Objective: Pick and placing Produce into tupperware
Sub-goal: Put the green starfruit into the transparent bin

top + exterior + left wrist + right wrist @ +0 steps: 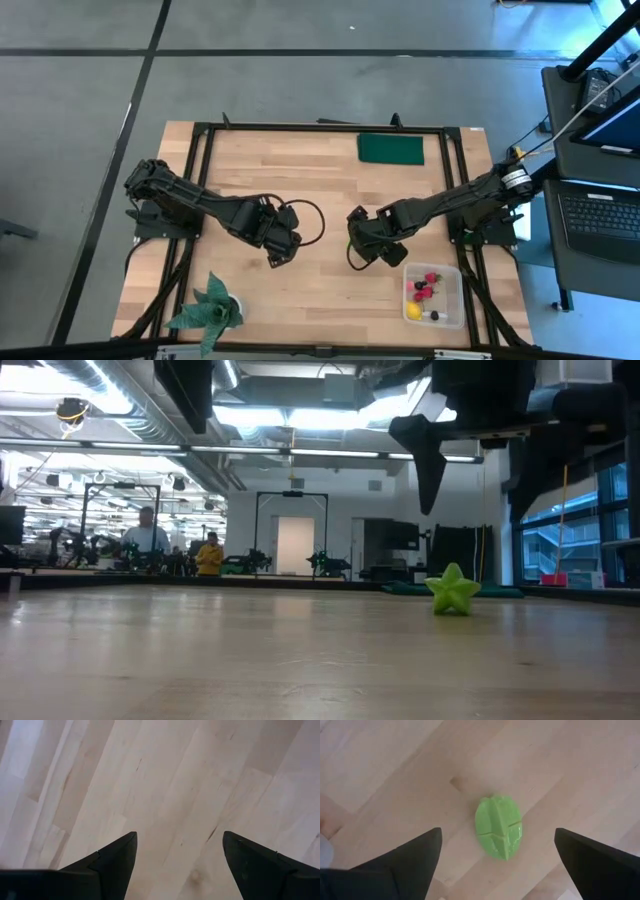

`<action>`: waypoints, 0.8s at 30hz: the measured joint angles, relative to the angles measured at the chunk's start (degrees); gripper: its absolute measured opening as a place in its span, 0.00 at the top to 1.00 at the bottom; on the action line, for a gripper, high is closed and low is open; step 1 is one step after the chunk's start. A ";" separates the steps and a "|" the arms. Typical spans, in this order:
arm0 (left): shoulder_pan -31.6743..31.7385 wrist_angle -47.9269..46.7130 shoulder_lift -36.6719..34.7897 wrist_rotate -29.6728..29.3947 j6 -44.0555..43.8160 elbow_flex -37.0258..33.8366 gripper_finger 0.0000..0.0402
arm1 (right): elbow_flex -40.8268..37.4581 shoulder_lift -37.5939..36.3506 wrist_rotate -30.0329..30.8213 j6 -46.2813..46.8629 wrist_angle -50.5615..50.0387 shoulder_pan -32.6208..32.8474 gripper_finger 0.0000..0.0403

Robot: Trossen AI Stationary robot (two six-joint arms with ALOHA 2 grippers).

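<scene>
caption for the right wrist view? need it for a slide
Right gripper open above the green ridged toy fruit lying on the wooden table, fingers apart on either side, not touching.

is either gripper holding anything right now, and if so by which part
Nothing is held. The right gripper hangs open above the green ridged fruit, which lies on the table between its fingers, untouched. The left gripper is open over bare wood.

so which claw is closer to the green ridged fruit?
Right. The right claw hangs open directly above the green ridged fruit, fingers either side of it. The left claw is open over bare table, off to the side.
</scene>
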 joint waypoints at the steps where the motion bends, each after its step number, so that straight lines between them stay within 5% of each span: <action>1: 0.00 -0.02 0.00 0.00 0.00 0.00 0.29 | 0.00 0.22 0.00 0.33 0.00 0.00 0.04; 14: 0.02 -0.22 0.02 0.02 1.66 0.00 0.29 | 0.00 4.63 0.13 -0.21 1.17 -0.40 0.04; 24: 0.02 -0.04 0.03 0.02 1.64 0.00 0.29 | -0.03 8.47 -2.03 -0.42 1.32 -6.55 0.04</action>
